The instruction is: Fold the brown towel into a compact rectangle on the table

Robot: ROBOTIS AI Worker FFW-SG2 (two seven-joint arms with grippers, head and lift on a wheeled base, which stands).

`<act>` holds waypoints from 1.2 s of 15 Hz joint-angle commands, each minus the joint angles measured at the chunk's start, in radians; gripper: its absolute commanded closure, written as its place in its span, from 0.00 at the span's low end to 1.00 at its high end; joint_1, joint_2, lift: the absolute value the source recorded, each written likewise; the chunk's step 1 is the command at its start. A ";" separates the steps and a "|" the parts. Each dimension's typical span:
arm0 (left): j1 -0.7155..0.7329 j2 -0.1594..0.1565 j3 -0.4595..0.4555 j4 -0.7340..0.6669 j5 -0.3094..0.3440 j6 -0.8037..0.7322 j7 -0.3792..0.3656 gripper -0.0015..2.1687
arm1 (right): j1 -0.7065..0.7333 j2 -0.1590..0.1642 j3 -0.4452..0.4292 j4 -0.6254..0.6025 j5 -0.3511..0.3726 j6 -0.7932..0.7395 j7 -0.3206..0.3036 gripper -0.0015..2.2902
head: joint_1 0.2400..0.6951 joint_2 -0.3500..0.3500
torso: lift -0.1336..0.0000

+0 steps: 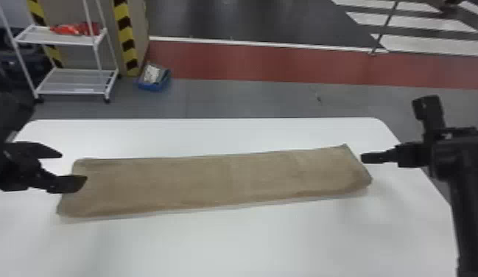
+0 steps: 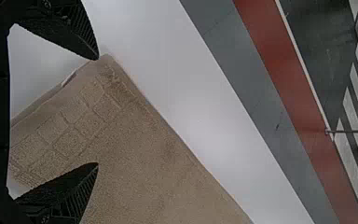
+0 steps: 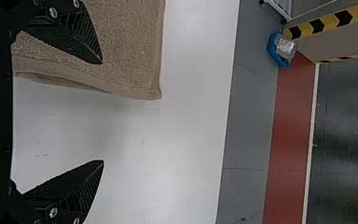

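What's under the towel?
The brown towel lies on the white table, which shows around its edges. Anything else beneath is covered, so I can't tell.

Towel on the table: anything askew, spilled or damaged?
Slightly askew: the towel slants against the table's far edge, its right end closer to it than its left. At that right end, the right wrist view shows the layers gaping a little, so the fold isn't flush. No spill or damage visible.
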 commanded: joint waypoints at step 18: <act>-0.061 -0.020 0.066 0.060 0.201 0.521 0.187 0.07 | 0.025 -0.007 0.007 0.000 0.006 -0.028 -0.003 0.06 | 1.00 0.34 | 0.07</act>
